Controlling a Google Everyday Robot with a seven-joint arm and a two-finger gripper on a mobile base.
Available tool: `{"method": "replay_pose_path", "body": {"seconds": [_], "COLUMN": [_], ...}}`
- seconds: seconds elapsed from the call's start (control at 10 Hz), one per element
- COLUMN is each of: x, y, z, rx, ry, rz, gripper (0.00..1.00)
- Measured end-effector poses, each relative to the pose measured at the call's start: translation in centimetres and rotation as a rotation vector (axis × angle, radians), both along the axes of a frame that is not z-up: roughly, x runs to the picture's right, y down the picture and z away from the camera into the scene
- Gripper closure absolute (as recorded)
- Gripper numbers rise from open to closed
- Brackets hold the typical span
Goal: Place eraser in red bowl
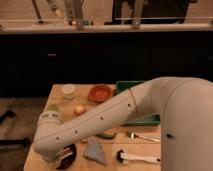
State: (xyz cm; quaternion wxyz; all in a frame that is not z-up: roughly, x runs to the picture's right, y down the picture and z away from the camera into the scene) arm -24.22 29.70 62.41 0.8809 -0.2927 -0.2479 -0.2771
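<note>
The red bowl point(100, 93) sits at the back middle of the wooden table point(60, 100) and looks empty. My white arm point(105, 117) reaches from the right across the table to the front left corner. The gripper point(56, 161) hangs below the wrist at the bottom edge, right at the dark bowl point(69, 156). A small reddish striped bit shows in that dark bowl beside the gripper. It may be the eraser, but I cannot tell whether it is held.
A white cup point(68, 90), a green-topped can point(53, 108) and a round orange fruit point(79, 109) stand at the left. A green tray point(145, 120) lies half under my arm. A grey cloth point(95, 150), a fork point(142, 136) and a white-handled brush point(137, 158) lie in front.
</note>
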Motion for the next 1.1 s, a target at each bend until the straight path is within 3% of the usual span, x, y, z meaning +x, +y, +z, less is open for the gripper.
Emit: {"method": "replay_pose_path", "body": {"seconds": [0.5, 0.8, 1.1], "x": [-0.3, 0.0, 0.6], "y": [-1.2, -3.1, -5.9], "z": [-1.7, -3.0, -5.7], "rx": [0.029, 0.06, 0.111], "ry": [-0.044, -0.063, -0.087], "rz": [0.019, 0.048, 0.078], "gripper": [1.0, 1.0, 1.0]}}
